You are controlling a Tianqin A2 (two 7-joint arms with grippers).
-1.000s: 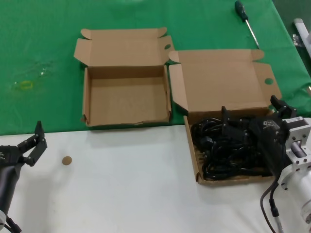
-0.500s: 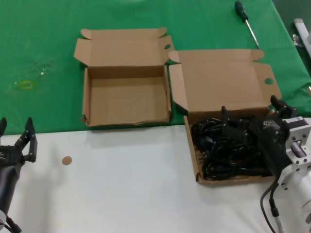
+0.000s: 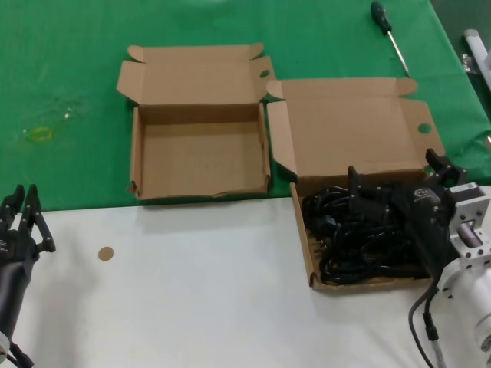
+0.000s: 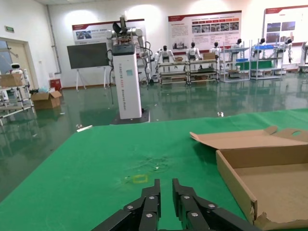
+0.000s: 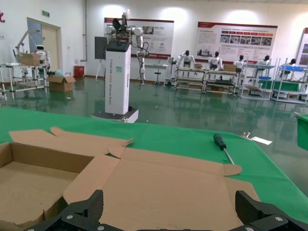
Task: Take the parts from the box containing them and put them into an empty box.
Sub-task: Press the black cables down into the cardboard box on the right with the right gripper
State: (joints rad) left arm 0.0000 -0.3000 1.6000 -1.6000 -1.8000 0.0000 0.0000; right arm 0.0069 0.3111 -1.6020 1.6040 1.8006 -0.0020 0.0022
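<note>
The black power cords (image 3: 360, 238) lie heaped in the wider low-walled box (image 3: 305, 245) at the right, its big lid (image 3: 353, 130) folded back. My right gripper (image 3: 397, 175) hovers over that heap with fingers spread wide and nothing in it. In the right wrist view the gripper (image 5: 168, 204) faces the lid (image 5: 168, 178); the cords are hidden there. The smaller taller-walled box (image 3: 135, 153) stands empty to the left of it and also shows in the left wrist view (image 4: 231, 173). My left gripper (image 3: 23, 207) waits at the table's front left, fingers nearly together and empty (image 4: 166, 185).
A black-handled screwdriver (image 3: 387, 31) lies on the green cloth behind the boxes, also in the right wrist view (image 5: 221, 144). A small brown disc (image 3: 106, 252) lies on the white table. A yellow mark (image 3: 38, 134) is on the cloth. White items (image 3: 476, 46) sit at the far right edge.
My left gripper has closed its fingers from spread to nearly touching. The right gripper and the boxes have not moved.
</note>
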